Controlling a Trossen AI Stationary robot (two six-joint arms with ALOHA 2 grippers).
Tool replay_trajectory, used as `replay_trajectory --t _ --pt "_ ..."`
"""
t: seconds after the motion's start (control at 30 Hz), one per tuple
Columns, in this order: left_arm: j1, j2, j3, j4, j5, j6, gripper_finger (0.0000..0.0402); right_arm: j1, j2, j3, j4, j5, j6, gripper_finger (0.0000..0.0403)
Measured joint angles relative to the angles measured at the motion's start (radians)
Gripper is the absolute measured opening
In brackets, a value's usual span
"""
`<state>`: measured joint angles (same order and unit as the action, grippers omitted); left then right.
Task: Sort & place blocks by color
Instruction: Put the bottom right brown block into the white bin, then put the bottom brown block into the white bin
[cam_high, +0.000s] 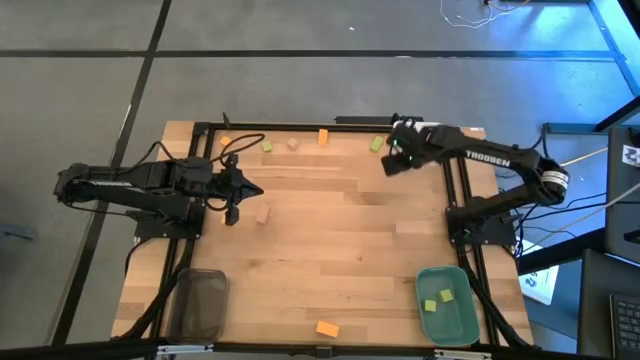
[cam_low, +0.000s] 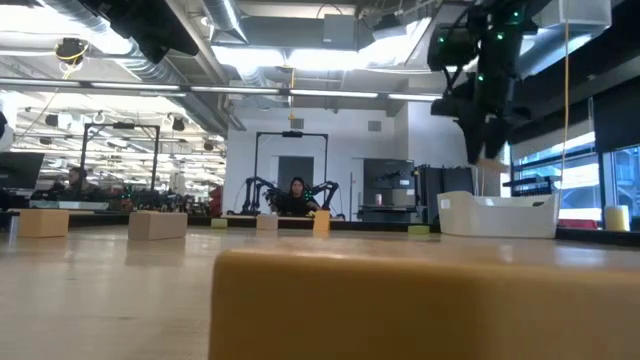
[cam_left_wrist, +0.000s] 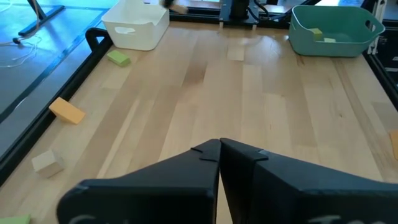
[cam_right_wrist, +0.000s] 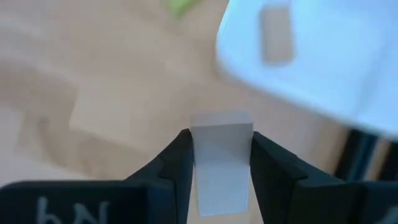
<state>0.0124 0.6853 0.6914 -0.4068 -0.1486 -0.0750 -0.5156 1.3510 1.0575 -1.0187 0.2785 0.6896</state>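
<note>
Blocks are lying all over the big pale wooden tabletop (cam_high: 330, 250), and two are already sitting in a tray. The long black right arm is reaching over the far right corner, and the long black left arm is waiting out over the left side.

Near the front right corner, the green plastic tray (cam_high: 446, 318) is holding two small light green blocks (cam_high: 437, 300). The dark grey tray (cam_high: 200, 300) is sitting at the front left. The white plastic tray (cam_right_wrist: 323, 56) is sitting just beside the right end effector (cam_right_wrist: 221, 152).

That end effector is half open and squeezing a small pale tan wooden block (cam_right_wrist: 221, 165) between its two dark fingers, above the tabletop. The left end effector (cam_left_wrist: 219, 149) is shut tight and holding nothing.

More small blocks are lying near the far edge: an orange one (cam_high: 324, 137), a light green one (cam_high: 267, 146) and a tan one (cam_high: 293, 144). Another orange block (cam_high: 327, 328) is lying at the front edge.

I am thinking the tan block could slip out if the fingers are only pinching it lightly. It could also miss the white tray and land on the wood if it is let go too soon.
</note>
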Motion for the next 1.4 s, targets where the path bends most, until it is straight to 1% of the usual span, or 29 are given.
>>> replay_trajectory --t 0.17,0.33,0.5,0.63,0.83,0.93,0.97,1.1,1.17,1.3,1.4 --pt "0.000 0.000 0.000 0.000 0.000 -0.001 0.0004 -0.110 -0.001 0.071 0.003 0.038 -0.136 0.0124" --pt "0.000 0.000 0.000 0.000 -0.011 -0.002 0.0001 -0.213 0.010 0.078 0.044 0.046 -0.227 0.0124" --pt "0.000 0.000 0.000 0.000 -0.027 -0.002 0.0004 -0.312 0.081 0.078 0.113 0.044 -0.317 0.0124" --pt "0.000 0.000 0.000 0.000 -0.031 -0.002 0.0001 -0.365 0.164 0.077 0.160 0.035 -0.378 0.0124" --pt "0.000 0.000 0.000 0.000 -0.082 -0.001 0.0005 -0.411 0.262 0.077 0.191 -0.012 -0.388 0.0124" --pt "0.000 0.000 0.000 0.000 -0.094 -0.001 0.0003 -0.415 0.292 0.077 0.192 -0.011 -0.383 0.0124" --pt "0.000 0.000 0.000 0.000 -0.097 -0.001 0.0002 -0.415 0.298 0.077 0.192 -0.011 -0.383 0.0127" --pt "0.000 0.000 0.000 0.000 -0.101 -0.001 0.0003 -0.414 0.305 0.077 0.193 -0.011 -0.379 0.0171" --pt "0.000 0.000 0.000 0.000 -0.103 -0.001 0.0005 -0.414 0.305 0.077 0.193 -0.011 -0.379 0.0184" --pt "0.000 0.000 0.000 0.000 -0.103 -0.002 0.0006 -0.414 0.305 0.077 0.193 -0.014 -0.377 0.0190" --pt "0.000 0.000 0.000 0.000 -0.113 -0.033 0.0004 -0.414 0.306 0.093 0.177 -0.073 -0.380 0.0187"
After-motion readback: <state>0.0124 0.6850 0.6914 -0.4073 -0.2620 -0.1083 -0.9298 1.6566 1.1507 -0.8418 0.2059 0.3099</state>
